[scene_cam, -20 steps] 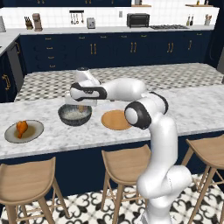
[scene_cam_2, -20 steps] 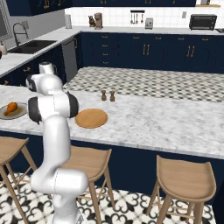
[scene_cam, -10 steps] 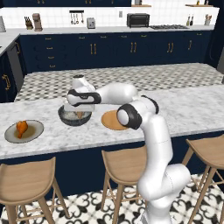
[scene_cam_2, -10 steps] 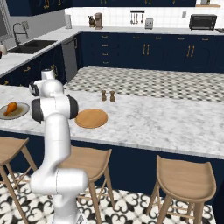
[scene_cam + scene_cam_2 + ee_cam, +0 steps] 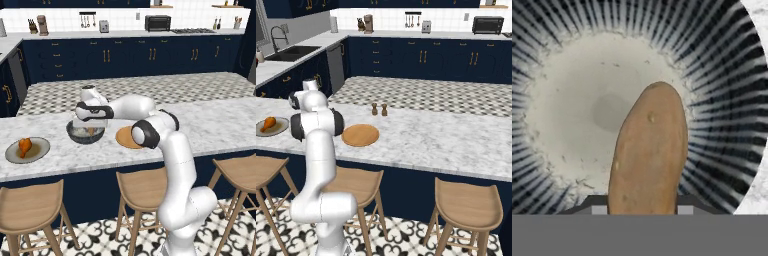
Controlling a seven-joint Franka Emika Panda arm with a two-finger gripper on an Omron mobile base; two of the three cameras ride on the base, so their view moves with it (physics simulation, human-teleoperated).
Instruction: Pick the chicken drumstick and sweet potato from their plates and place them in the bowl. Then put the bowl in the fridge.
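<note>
From the left base view, the white arm reaches left over the grey-veined marble counter (image 5: 215,120), its gripper (image 5: 86,129) lowered into the deep dark bowl (image 5: 85,134), whose outside looks speckled and ribbed. A tan lump shows inside the bowl under the hand. Just right of the bowl lies the flat, round orange-tan wooden plate (image 5: 125,137), partly hidden by the arm's elbow. Well to the left sits the grey-green ceramic plate (image 5: 27,150) with the glossy orange-brown chicken drumstick (image 5: 23,146) on it, bulbous at one end. Round wooden stools (image 5: 142,187) stand below the counter edge.

From the right base view, the wooden plate (image 5: 360,135) lies bare on the marble, smooth and evenly coloured. The drumstick (image 5: 268,123) rests on its ceramic plate (image 5: 271,127) at the far left. Two small dark shakers (image 5: 379,109) stand behind the wooden plate.

From the hand view, the sweet potato (image 5: 649,152) is a dull tan-brown oblong with faint pale specks, pinched between the two dark finger tips (image 5: 684,204) and held over the bowl's pale grey, mottled floor (image 5: 587,105). Dark radial ribs line the bowl's wall.

No writing can be read anywhere.
</note>
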